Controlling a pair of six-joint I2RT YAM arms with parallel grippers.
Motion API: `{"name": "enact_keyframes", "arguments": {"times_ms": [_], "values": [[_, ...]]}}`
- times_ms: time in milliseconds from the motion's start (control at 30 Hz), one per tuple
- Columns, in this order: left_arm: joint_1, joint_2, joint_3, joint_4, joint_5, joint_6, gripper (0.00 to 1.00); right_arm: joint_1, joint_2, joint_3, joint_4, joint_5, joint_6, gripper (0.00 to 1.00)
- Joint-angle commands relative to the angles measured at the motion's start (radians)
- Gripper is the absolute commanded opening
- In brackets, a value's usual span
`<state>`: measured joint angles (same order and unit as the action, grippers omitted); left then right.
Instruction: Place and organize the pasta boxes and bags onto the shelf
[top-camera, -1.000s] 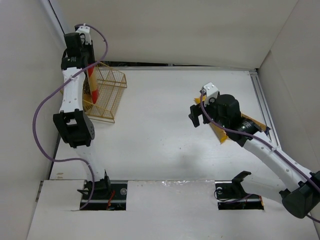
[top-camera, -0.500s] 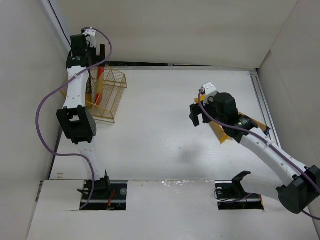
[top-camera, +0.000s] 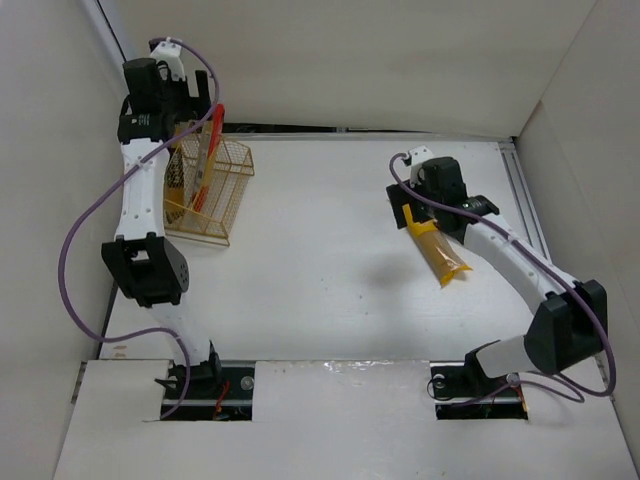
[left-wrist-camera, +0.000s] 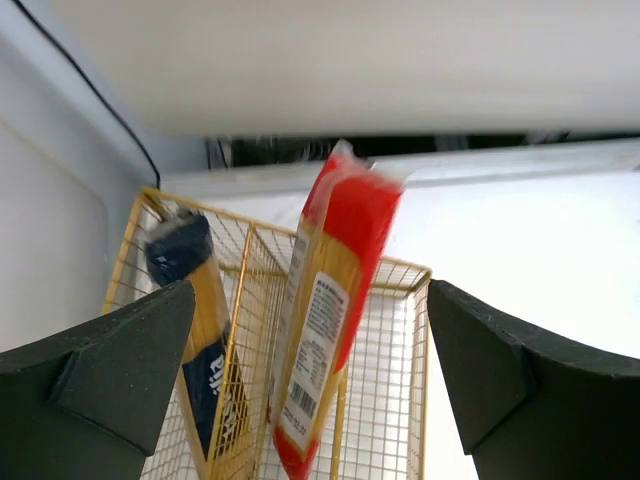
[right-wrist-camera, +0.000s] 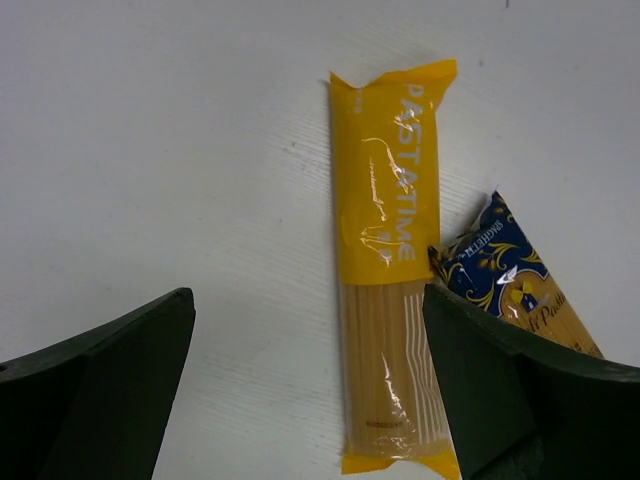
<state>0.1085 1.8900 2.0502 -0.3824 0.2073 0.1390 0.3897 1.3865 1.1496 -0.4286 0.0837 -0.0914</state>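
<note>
The shelf (top-camera: 222, 205), a gold wire basket (left-wrist-camera: 405, 272), stands at the far left. A red pasta pack (top-camera: 209, 155) leans upright inside it, loose (left-wrist-camera: 335, 300). An orange-tan pack with a dark blue end (left-wrist-camera: 195, 320) stands in the compartment beside it. My left gripper (top-camera: 200, 103) hovers open above the basket, its jaws (left-wrist-camera: 310, 385) wide on either side of the red pack without touching it. A yellow pack (top-camera: 440, 250) lies flat on the table at the right. My right gripper (top-camera: 413, 212) hangs open over it (right-wrist-camera: 310, 390). The yellow pack (right-wrist-camera: 388, 300) lies nearer its right finger.
A pack with a dark blue patterned end (right-wrist-camera: 510, 285) lies against the yellow pack's right side, partly behind my right finger. White walls close in the table on the left, far and right sides. The basket sits close to the left wall.
My left gripper opened and let go of the red pack, which now leans in the basket; the arm drew up and back. My right arm swung toward the far side, over the yellow pack.
</note>
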Motion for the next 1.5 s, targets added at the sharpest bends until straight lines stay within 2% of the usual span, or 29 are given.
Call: {"name": "enact_keyframes", "arguments": {"times_ms": [0,67,133,233,267,300,400,567,667,833,867,900,1000,1100,1233,1333,1367,1400,1467], "values": [[-0.001,-0.135,-0.013,0.103,0.055,-0.032,1.00,-0.023,0.046,0.064,-0.053,0.037,-0.027,1.00],[-0.001,-0.146,-0.013,0.079,0.044,-0.032,1.00,-0.032,0.077,0.064,-0.029,0.037,-0.027,1.00],[-0.001,-0.157,-0.013,0.051,0.053,-0.032,1.00,-0.060,0.118,0.064,0.005,-0.037,-0.073,1.00],[-0.001,-0.190,-0.025,0.036,0.214,-0.050,1.00,-0.092,0.193,0.137,-0.016,-0.120,-0.145,1.00],[-0.001,-0.225,-0.074,0.048,0.284,-0.064,1.00,-0.101,0.245,0.180,-0.044,-0.121,-0.157,1.00],[-0.001,-0.248,-0.105,0.066,0.431,-0.076,1.00,-0.101,0.268,0.194,-0.044,-0.121,-0.157,1.00],[-0.030,-0.362,-0.254,0.192,0.535,-0.168,1.00,-0.123,0.330,0.213,-0.079,-0.065,-0.134,1.00],[-0.110,-0.497,-0.369,0.312,0.368,-0.268,1.00,-0.202,0.330,0.119,-0.104,-0.097,-0.085,1.00],[-0.110,-0.600,-0.571,0.477,0.388,-0.409,1.00,-0.227,0.306,0.039,-0.084,-0.162,-0.076,1.00],[-0.139,-0.761,-0.957,0.748,0.379,-0.587,1.00,-0.236,0.367,0.016,-0.094,-0.110,-0.076,1.00],[-0.170,-0.770,-0.988,0.749,0.392,-0.587,1.00,-0.236,0.381,0.033,-0.114,-0.099,-0.076,1.00],[-0.188,-0.770,-1.008,0.749,0.377,-0.587,1.00,-0.245,0.391,0.044,-0.125,-0.117,-0.076,0.96],[-0.274,-0.779,-1.035,0.691,0.295,-0.560,1.00,-0.255,0.391,0.044,-0.125,-0.139,-0.085,0.92],[-0.341,-0.760,-1.022,0.607,0.186,-0.520,1.00,-0.267,0.391,0.012,-0.145,-0.215,-0.094,0.78],[-0.356,-0.749,-1.027,0.585,0.173,-0.539,1.00,-0.267,0.414,-0.027,-0.131,-0.305,-0.084,0.62],[-0.365,-0.740,-1.058,0.585,0.173,-0.553,1.00,-0.244,0.447,0.030,-0.182,-0.246,-0.084,0.29],[-0.374,-0.740,-1.068,0.585,0.173,-0.553,1.00,-0.227,0.447,0.039,-0.182,-0.217,-0.084,0.08],[-0.374,-0.740,-1.081,0.594,0.173,-0.568,1.00,-0.201,0.428,0.039,-0.182,-0.217,-0.084,0.00],[-0.389,-0.749,-1.113,0.617,0.173,-0.604,1.00,-0.169,0.338,0.048,-0.168,-0.217,-0.108,0.00]]}}
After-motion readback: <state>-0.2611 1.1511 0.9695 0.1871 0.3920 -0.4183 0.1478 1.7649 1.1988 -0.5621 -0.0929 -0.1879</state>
